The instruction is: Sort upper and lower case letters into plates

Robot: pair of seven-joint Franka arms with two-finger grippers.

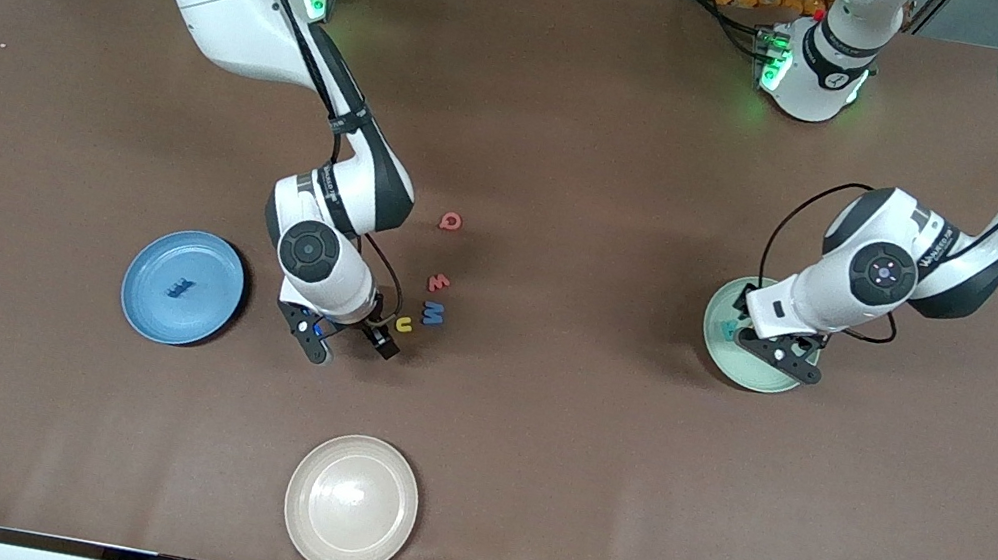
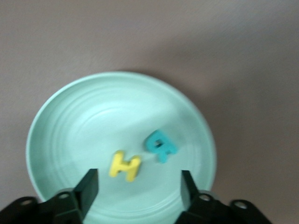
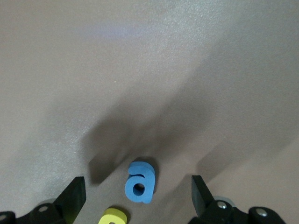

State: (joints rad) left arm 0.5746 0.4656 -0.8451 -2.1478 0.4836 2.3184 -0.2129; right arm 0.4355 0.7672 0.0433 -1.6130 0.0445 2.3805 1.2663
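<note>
My left gripper (image 1: pixel 775 359) hangs open over the pale green plate (image 1: pixel 744 374). In the left wrist view a yellow H (image 2: pixel 125 166) and a teal R (image 2: pixel 161 145) lie in that plate (image 2: pixel 88 121), just ahead of the open left gripper (image 2: pixel 138 186), which holds nothing. My right gripper (image 1: pixel 351 347) is open and low over the table. A blue "a" (image 3: pixel 140 183) lies between its fingers (image 3: pixel 74 193), with a yellow letter (image 3: pixel 113 217) beside it. The blue plate (image 1: pixel 150 308) holds a dark blue letter (image 1: pixel 178 287).
Beside the right gripper lie a yellow letter (image 1: pixel 404 322), a blue letter (image 1: pixel 434 313) and a red letter (image 1: pixel 438 283). A red Q (image 1: pixel 450 222) lies farther from the front camera. A cream plate (image 1: pixel 351 503) stands near the table's front edge.
</note>
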